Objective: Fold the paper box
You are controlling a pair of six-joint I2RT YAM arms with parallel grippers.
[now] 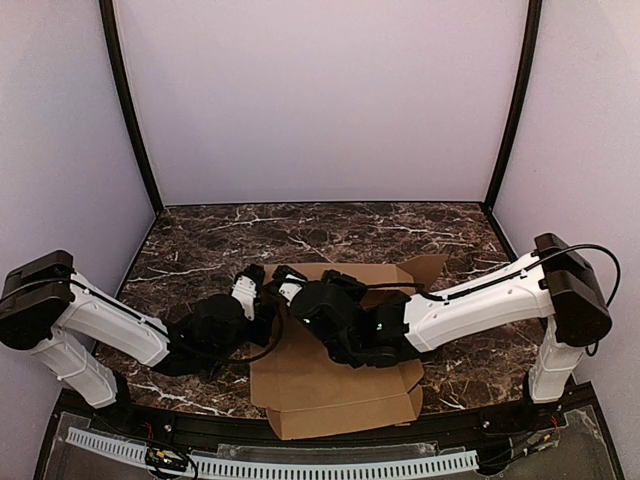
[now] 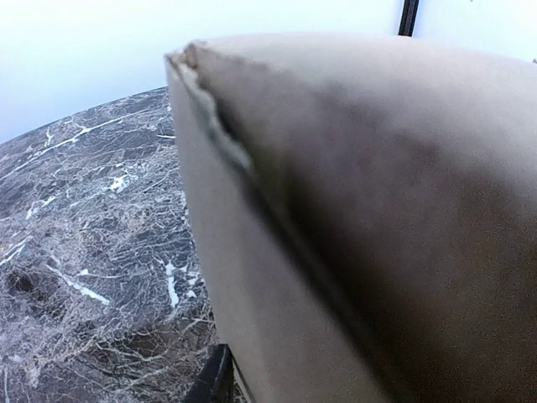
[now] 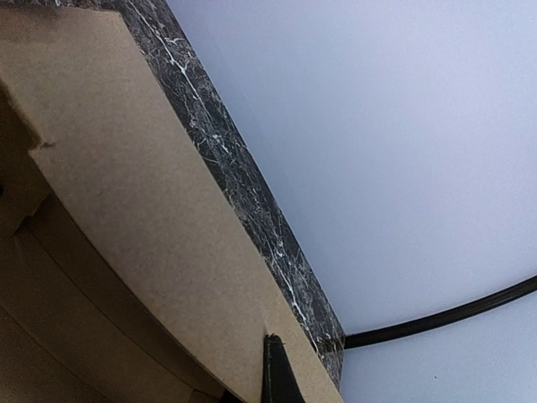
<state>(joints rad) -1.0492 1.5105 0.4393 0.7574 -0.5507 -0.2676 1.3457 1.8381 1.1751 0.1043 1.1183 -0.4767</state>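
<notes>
Paper box (image 1: 330, 385): plain brown cardboard, lies part-folded on the dark marble tabletop (image 1: 200, 240), centre front, its near edge at the tabletop's front rim; a flap stands up at the far right corner
Left pincer (image 1: 262, 292): at the box's left edge, far end, touching or just beside it
Left pincer state: partly open; the wrist view is filled by blurred cardboard close up, with only a sliver of dark finger (image 2: 214, 379) at the bottom
Right pincer (image 1: 284, 278): arm reaches across the box from the right; pincer sits over the far left part of the sheet, just beside the left pincer
Right pincer state: clenched; one dark fingertip (image 3: 275, 369) lies against the edge of a cardboard flap; whether the flap is pinched I cannot tell
Behind the flap: tabletop edge, pale wall, black corner post
</notes>
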